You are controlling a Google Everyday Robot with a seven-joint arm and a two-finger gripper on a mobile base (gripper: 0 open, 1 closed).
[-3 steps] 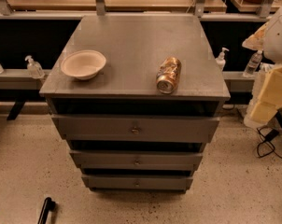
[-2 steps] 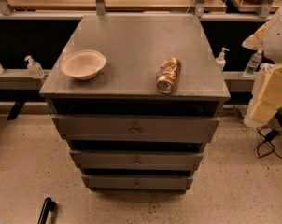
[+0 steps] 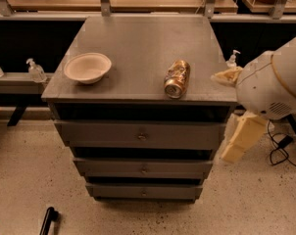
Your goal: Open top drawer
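The pincer (image 3: pixel 242 138) has swung in near the top drawer (image 3: pixel 99 135), wide open; the drawer stays shut.

Top drawer (image 3: pixel 99 135): widest, grey flat front w/ small brass knob (image 3: pixel 142 136) at centre, closed, front upright. Gripper (image 3: pixel 236 151) low, near drawer's right end.

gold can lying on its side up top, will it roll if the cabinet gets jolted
Likely: the can lies on its side on the cabinet top, so a jolt could roll it. Its end faces front, so it would probably roll sideways. It looks dented, perhaps empty and light. The gripper hangs right of the top drawer, away from its knob.
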